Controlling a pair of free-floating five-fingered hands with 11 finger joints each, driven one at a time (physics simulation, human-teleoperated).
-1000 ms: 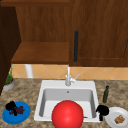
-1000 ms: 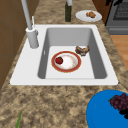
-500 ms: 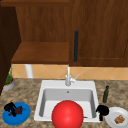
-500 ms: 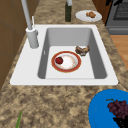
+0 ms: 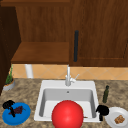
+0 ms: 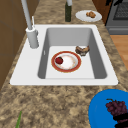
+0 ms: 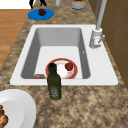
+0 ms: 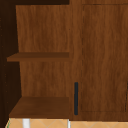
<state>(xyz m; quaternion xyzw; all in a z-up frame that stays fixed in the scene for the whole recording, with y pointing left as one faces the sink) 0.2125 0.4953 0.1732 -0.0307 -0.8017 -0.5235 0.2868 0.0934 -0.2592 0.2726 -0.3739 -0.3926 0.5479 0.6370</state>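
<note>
My left hand (image 5: 9, 105) hovers over a blue plate (image 5: 16, 117) on the counter left of the sink. Its fingers (image 6: 121, 119) are open above a bunch of dark grapes (image 6: 113, 106) lying on that plate (image 6: 100, 112). In the left side view the hand (image 7: 37, 3) straddles the grapes (image 7: 42, 11). My right hand (image 5: 102, 110) hangs with relaxed fingers at the sink's right rim, just left of a white plate (image 5: 112, 119) with a brown pastry (image 5: 119, 119). It holds nothing.
The white sink (image 6: 30, 75) holds a red-rimmed plate (image 6: 66, 62) with a small red fruit (image 6: 59, 60), and a brown pastry (image 6: 82, 50) beside it. A dark green bottle (image 7: 54, 82) stands at the sink's right. A large red ball (image 5: 67, 115) fills the front. The faucet (image 5: 68, 77) is behind.
</note>
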